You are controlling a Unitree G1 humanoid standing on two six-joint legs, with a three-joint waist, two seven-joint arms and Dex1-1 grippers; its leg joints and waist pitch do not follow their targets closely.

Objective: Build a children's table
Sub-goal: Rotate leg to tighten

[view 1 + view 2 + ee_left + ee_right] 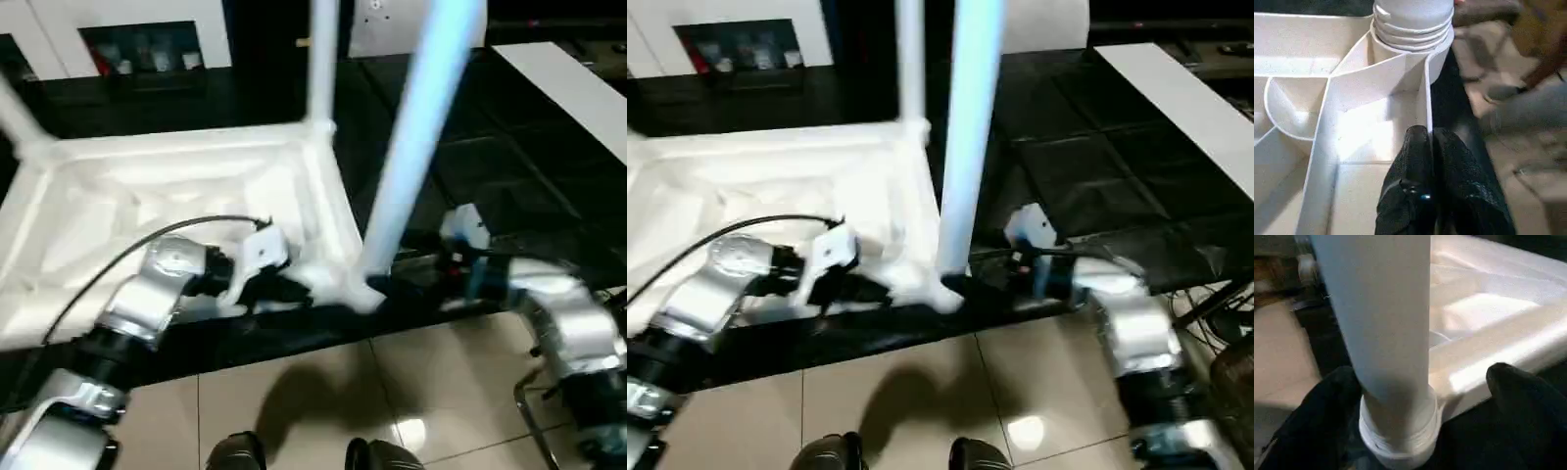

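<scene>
The white plastic rectangular table top point(176, 186) is seen lying upside down, ribbed underside up, on a black mat-covered surface point(470, 147) at the edge of a beige tiled floor point(323, 392). Two long tapered round white legs are seen standing upright in corner sockets: the far leg point(321, 59) at the back right corner and the near leg point(416, 137) at the front right corner. A third leg point(15, 117) is glimpsed rising from the back left corner, though its seating cannot be judged.

In the left wrist view, several thread turns are visible above the socket point(1410, 49), so the near leg is judged not fully screwed down. The front left corner is hidden behind the left forearm, so a fourth leg cannot be confirmed.

The left gripper point(1431, 147) is clenched on the thin rim wall point(1427, 105) of the top beside that socket, apparently to steady it. The right gripper point(1420, 382) is spread wide on either side of the near leg's base, with neither finger point(1513, 382) seen pressing on it; it is read as released.

The task is judged well advanced: remaining are the last turns on the near leg, any missing leg, and the table being set on its feet.
</scene>
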